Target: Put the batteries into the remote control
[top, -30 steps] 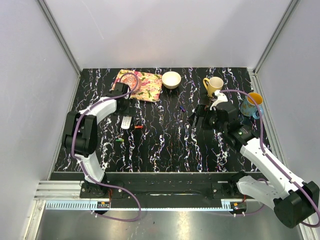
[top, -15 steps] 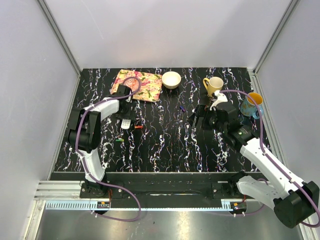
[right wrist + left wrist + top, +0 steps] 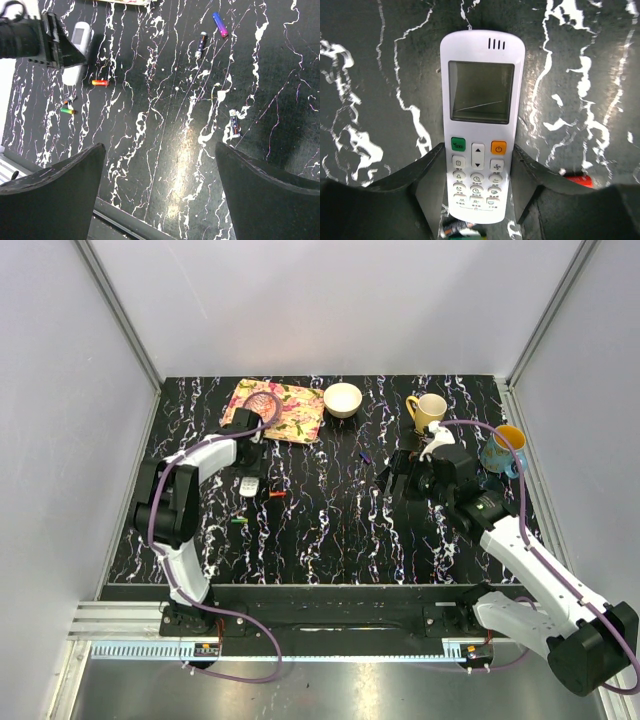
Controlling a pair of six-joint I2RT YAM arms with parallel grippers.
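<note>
The left gripper (image 3: 477, 150) clamps the remote control (image 3: 481, 100) low, buttons up; flipping it to reach the battery bay risks a slip. The right gripper (image 3: 159, 146) gapes, empty.

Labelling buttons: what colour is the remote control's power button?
Orange power button, clearest in the left wrist view.

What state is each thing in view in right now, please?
remote control, lying flat, buttons up
batteries, loose, lying on their sides
left end effector, closed on the remote control's sides
right end effector, open, empty
bowl, upright, empty
yellow mug, upright
</note>
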